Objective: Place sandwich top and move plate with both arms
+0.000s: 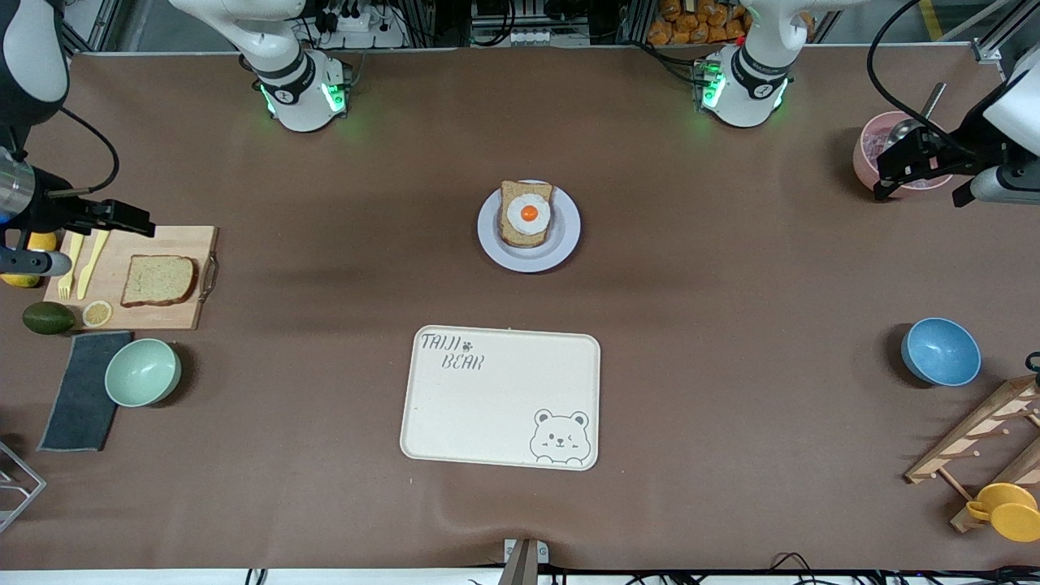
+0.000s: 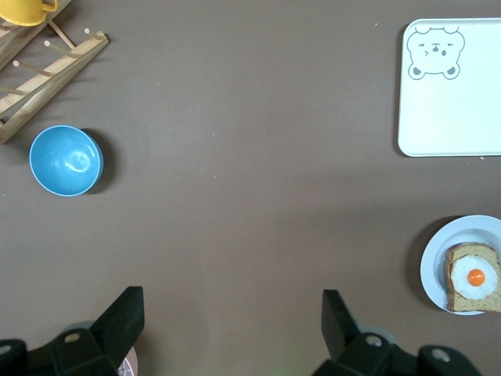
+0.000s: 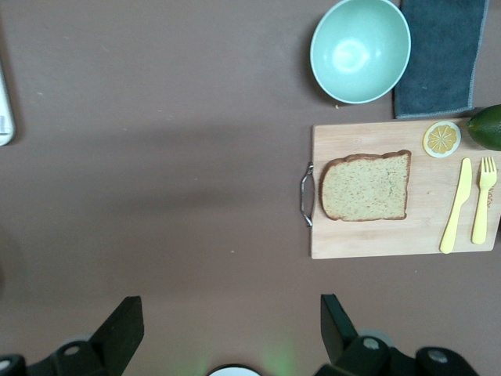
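Left gripper [image 2: 232, 329]: jaws wide apart, empty; at the right edge of the front view, raised over the pink cup [image 1: 894, 154] with a metal utensil in it.
Right gripper [image 3: 230, 333]: jaws wide apart, empty; at the left edge of the front view, raised over the edge of the wooden cutting board [image 1: 134, 279] farthest from the front camera.
Sandwich top [image 1: 158, 281]: lies flat on the cutting board, middle left of the front view, apart from both grippers.
Board contents: yellow knife [image 1: 93, 263] and yellow fork [image 1: 71, 265] side by side, lemon slice [image 1: 97, 314] at the near corner.
Beside board: avocado [image 1: 48, 318], mint-green bowl [image 1: 143, 372], dark cloth [image 1: 81, 390].
Plate [image 1: 566, 231]: centre of the front view, carrying a bread slice [image 1: 513, 236] topped with a fried egg [image 1: 528, 214].
Bear tray [image 1: 500, 397]: lower centre, nearer the front camera than the plate, bare.
Lower right of front view: blue bowl [image 1: 940, 351], wooden rack [image 1: 987, 435], yellow cup [image 1: 1007, 511].
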Robot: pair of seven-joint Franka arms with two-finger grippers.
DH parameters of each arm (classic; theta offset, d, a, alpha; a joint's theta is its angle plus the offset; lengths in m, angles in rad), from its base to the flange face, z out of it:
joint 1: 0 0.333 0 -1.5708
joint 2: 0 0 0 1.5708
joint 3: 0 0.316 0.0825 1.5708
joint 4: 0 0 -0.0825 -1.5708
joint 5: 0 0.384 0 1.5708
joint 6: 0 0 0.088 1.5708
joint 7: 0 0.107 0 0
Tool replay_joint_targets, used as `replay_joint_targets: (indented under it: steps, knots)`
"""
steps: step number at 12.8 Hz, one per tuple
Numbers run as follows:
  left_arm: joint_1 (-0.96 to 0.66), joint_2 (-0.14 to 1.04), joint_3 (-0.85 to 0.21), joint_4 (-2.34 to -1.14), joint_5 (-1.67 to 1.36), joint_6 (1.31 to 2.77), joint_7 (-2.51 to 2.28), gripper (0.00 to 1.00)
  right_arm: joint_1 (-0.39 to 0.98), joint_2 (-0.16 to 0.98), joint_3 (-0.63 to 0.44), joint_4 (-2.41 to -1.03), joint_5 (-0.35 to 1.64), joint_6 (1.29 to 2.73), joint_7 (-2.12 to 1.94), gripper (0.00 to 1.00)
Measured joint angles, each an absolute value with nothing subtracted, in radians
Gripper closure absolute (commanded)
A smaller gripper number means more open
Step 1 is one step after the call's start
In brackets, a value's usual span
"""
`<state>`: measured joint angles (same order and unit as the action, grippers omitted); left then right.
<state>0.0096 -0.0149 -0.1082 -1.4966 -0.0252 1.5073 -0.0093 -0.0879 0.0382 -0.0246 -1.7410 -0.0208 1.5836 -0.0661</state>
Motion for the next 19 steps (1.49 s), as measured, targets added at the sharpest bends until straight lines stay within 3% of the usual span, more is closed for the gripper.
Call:
replay_joint_targets:
  steps: [7,15,18,19]
  knots:
    - [0.01,-0.001,-0.107,-1.499,-0.025,1.521,-0.009,0.0,-0.092,0.071,-0.178,-1.96,-0.014,1.823,-0.229,0.0]
    - [0.01,-0.001,-0.11,-1.499,-0.025,1.523,-0.009,0.0,-0.118,0.238,-0.346,-1.979,0.026,2.063,-0.545,0.0]
    - [0.01,-0.001,-0.111,-1.499,-0.025,1.523,-0.009,0.0,-0.162,0.316,-0.357,-1.981,0.096,2.129,-0.693,0.16]
    - [0.01,-0.001,-0.111,-1.499,-0.025,1.523,-0.009,0.0,-0.175,0.339,-0.358,-1.981,0.119,2.151,-0.745,0.16]
